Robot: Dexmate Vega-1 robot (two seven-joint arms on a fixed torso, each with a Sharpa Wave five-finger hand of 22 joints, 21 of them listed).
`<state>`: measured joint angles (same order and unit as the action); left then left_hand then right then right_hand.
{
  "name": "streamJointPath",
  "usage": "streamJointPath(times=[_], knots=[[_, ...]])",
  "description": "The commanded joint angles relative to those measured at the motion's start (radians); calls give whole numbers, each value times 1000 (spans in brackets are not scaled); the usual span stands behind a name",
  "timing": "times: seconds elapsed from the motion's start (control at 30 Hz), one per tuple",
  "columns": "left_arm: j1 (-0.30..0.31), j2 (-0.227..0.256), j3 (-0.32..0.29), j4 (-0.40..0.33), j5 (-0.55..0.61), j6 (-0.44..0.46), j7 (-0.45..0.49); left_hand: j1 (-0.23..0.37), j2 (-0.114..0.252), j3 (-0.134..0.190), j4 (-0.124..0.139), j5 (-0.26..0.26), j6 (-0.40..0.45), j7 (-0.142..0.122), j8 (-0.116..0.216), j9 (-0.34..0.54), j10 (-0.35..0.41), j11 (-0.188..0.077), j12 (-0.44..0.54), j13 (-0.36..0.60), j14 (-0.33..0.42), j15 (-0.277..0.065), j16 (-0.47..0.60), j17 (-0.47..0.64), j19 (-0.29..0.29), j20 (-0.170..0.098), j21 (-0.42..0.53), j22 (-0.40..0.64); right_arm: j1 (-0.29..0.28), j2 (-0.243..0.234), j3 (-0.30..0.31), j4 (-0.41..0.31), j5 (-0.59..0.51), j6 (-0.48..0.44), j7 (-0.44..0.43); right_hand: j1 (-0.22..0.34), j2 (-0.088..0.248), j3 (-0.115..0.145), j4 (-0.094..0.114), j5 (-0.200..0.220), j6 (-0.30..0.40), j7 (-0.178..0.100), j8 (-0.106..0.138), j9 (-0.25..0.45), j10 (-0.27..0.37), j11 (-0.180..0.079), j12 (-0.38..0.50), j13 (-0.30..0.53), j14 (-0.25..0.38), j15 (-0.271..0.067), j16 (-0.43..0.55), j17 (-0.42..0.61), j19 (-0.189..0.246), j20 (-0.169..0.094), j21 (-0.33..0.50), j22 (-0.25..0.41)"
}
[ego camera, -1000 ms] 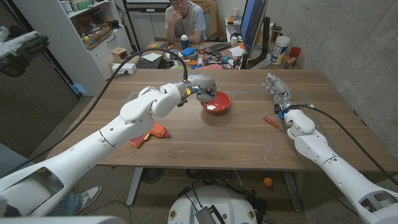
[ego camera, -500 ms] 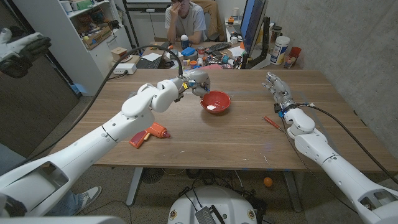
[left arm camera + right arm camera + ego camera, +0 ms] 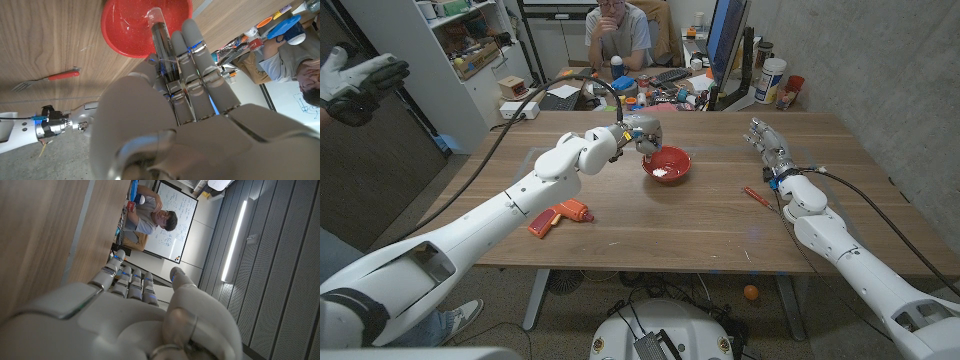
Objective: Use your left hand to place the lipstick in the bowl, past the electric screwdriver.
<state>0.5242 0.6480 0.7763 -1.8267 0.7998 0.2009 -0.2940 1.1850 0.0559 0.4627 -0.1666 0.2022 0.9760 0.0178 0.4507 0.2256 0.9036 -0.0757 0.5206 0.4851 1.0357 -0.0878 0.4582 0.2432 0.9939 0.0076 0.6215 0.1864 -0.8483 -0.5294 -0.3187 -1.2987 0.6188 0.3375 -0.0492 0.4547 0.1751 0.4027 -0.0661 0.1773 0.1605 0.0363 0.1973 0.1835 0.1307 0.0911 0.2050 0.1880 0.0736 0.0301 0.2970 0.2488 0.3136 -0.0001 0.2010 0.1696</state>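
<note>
Your screwdriver (image 3: 560, 214) sits left of centre in the head view. Your left hand (image 3: 638, 135) pinches the lipstick (image 3: 161, 41) at the bowl (image 3: 667, 165) rim; the wrist view shows its long axis pointing into the bowl. Your right hand (image 3: 766, 143), far right, holds nothing, fingers extended.

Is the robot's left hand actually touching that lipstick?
Touching. The left wrist view shows the lipstick lying against the left hand's fingers, held over the red bowl.
</note>
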Motion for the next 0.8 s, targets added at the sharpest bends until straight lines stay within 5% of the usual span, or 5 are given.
streamJointPath(times=[0.03,0.27,0.8], knots=[[-66,-58,67,142,10,-23,100,12,25,4,7,3,14,-12,8,2,58,-62,-2,4,74,-83,-3,4,-6,0,5,-1,30,14,0,58,-2,28,14,0,-5,-1,0,-2,11,3,5,5,10,1,5,4,9,1,5,3,11,3,6,4],[-76,-86,82,226,-11,-48,205,3,26,2,11,2,14,-16,9,2,61,-68,-6,5,80,-89,-2,8,-10,-1,7,-1,46,17,-4,73,-11,32,13,-1,-5,-2,0,-2,12,4,4,5,11,1,4,4,9,0,5,4,12,3,5,4],[-129,-153,157,369,-41,-75,279,-4,25,3,10,4,15,-25,12,1,63,-73,-13,12,67,-87,-14,12,-29,4,8,-1,57,22,-5,94,-16,51,16,-1,-5,-3,0,-2,16,4,4,5,13,1,3,4,10,-1,5,5,14,2,5,4]])
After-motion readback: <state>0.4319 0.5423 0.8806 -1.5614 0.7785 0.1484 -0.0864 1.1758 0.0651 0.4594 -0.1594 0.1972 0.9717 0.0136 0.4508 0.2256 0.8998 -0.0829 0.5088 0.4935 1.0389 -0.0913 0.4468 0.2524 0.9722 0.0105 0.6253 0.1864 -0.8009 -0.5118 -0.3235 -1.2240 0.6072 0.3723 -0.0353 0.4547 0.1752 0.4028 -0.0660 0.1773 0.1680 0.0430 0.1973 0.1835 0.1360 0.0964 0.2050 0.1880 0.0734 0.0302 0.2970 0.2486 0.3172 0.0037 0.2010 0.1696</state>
